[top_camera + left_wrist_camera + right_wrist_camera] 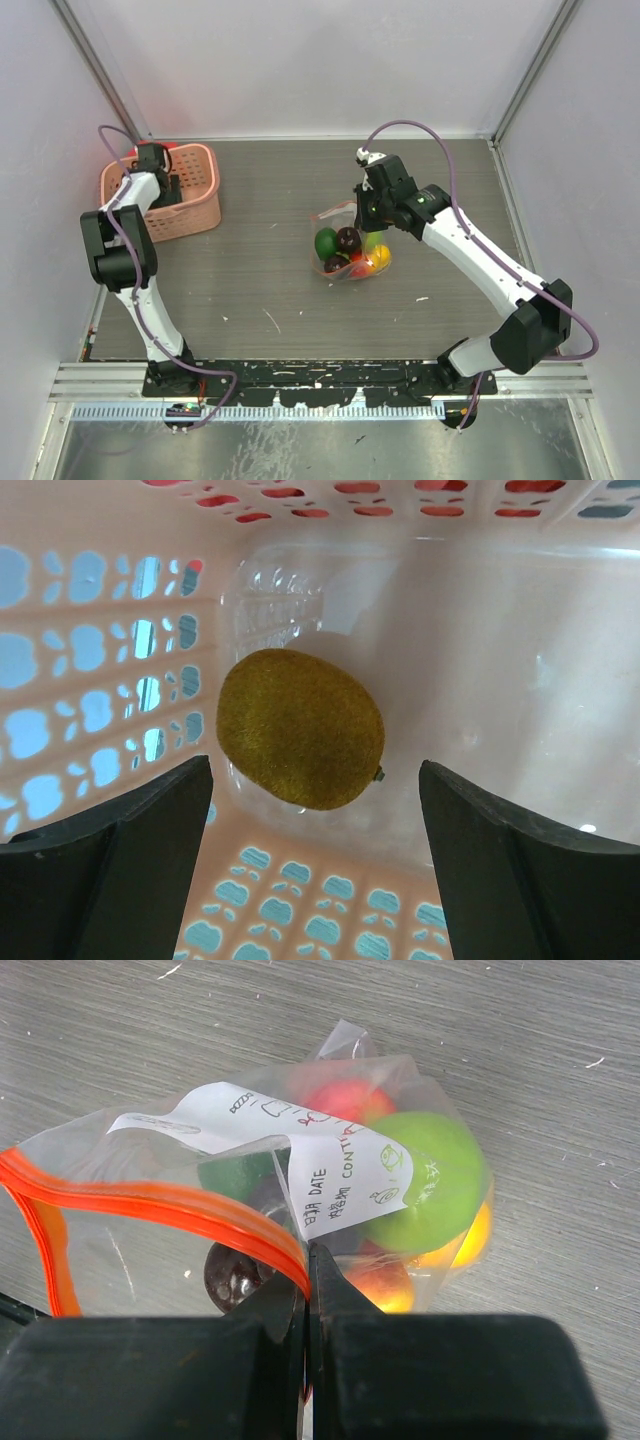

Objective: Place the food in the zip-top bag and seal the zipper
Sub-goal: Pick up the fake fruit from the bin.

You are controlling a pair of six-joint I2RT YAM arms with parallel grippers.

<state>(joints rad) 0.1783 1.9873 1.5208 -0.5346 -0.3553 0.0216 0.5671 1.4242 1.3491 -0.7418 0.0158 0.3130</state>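
On the grey table (250, 290), right jaws clamp the zipper (170, 1205); left jaws gape facing a kiwi (300, 730).

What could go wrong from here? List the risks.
The open left gripper hovers over the round olive-brown toy kiwi beside the wall of the pink lattice basket; a finger may catch it, or the kiwi roll away.
The right gripper pinches the orange zipper strip at one spot; a pull may tip the clear, fruit-filled plastic bag.
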